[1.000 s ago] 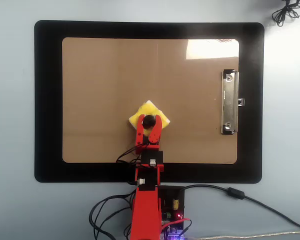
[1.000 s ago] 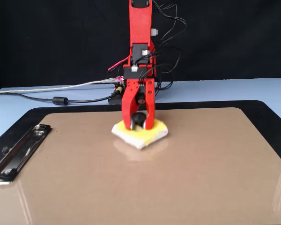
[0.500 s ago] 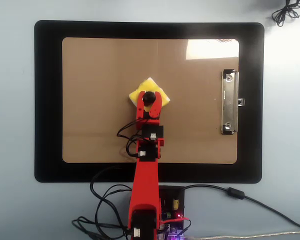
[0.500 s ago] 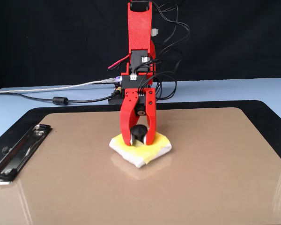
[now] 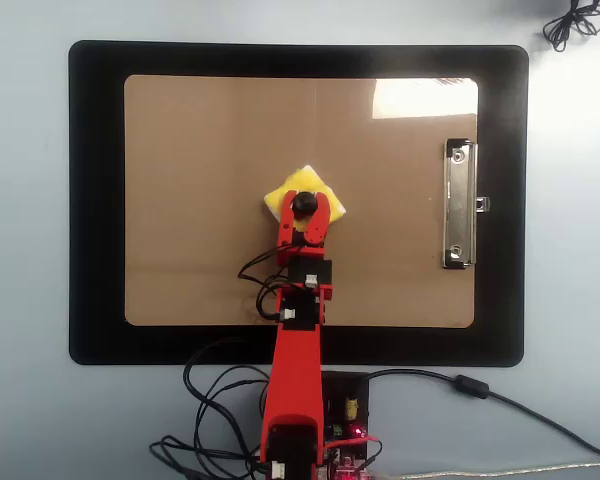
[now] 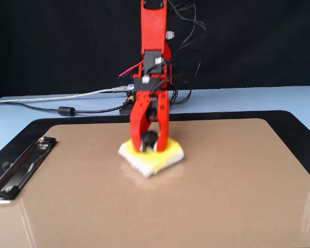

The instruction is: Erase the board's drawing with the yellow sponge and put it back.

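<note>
jaws closed around the black knob (image 5: 302,205) of the yellow sponge (image 5: 302,193), so my gripper (image 5: 303,207) has it firmly. the sponge sits flat on the board (image 5: 200,180), near the middle in the overhead view. over the last second i've swept it away from the arm's base, then back a touch and slightly right. i see no drawing anywhere on the bare face, so i judge the erasing nearly done; returning the sponge remains.
</note>
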